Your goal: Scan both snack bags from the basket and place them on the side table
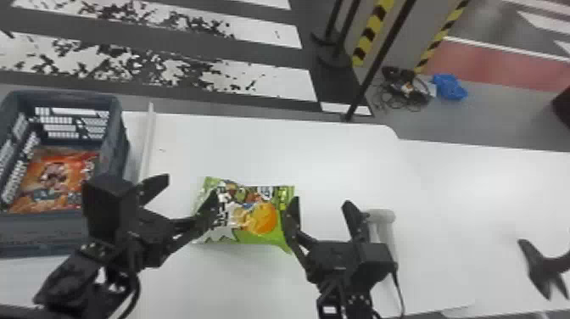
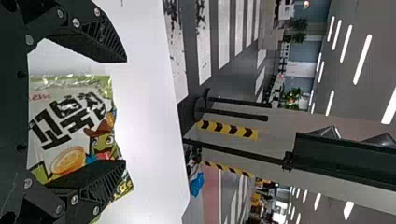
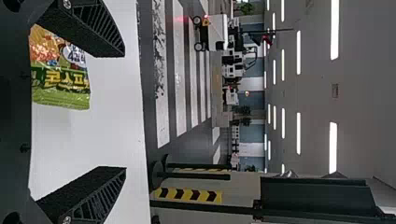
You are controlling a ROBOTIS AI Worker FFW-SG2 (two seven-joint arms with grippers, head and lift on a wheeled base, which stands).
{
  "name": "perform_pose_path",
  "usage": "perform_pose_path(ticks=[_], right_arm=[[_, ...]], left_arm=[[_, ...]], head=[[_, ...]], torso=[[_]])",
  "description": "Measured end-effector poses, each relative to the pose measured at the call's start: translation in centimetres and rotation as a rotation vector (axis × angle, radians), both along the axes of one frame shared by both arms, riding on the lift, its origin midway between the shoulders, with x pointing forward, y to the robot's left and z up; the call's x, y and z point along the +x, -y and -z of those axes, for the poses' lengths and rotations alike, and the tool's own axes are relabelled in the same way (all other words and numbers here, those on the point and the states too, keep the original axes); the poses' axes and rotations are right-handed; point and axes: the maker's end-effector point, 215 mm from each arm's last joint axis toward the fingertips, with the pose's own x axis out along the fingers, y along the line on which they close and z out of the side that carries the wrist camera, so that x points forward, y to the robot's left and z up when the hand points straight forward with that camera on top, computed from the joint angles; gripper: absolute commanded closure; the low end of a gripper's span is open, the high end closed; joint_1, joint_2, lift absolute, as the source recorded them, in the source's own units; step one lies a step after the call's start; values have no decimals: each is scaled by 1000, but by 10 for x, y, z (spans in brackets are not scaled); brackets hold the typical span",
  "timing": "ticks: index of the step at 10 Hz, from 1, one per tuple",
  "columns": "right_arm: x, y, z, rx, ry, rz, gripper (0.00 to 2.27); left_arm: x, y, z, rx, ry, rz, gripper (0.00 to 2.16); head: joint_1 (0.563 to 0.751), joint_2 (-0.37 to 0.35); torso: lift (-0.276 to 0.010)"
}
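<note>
Right now the green snack bag [image 1: 254, 212] lies flat on the white bench [image 1: 297, 148], at the middle of the head view, between the two hands. The left hand [image 1: 191, 186] is spread wide, gripping nothing, its inner finger over the bag's left end. The right hand [image 1: 321, 202] stands wide open too, also gripping nothing, its inner finger at the bag's right end; whether either finger touches the bag, I cannot tell. The orange snack bag [image 1: 55, 178] lies inside the dark basket [image 1: 116, 140] at the left of the frame.
</note>
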Motion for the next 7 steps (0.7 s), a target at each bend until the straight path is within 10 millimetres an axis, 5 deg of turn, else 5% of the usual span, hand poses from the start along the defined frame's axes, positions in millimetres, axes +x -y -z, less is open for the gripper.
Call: perform_pose_path(ticks=[3, 5, 7], right_arm=[[2, -3, 17, -4, -71, -8, 36], [8, -11, 31, 9, -148, -74, 36], [11, -22, 55, 58, -280, -151, 39]], left_arm=[[5, -62, -37, 29, 79, -115, 73], [6, -103, -81, -9, 215, -170, 73], [3, -143, -98, -5, 288, -237, 76]], head=[[695, -134], [695, -80], [695, 0]], torso=[[-75], [-75], [-75]])
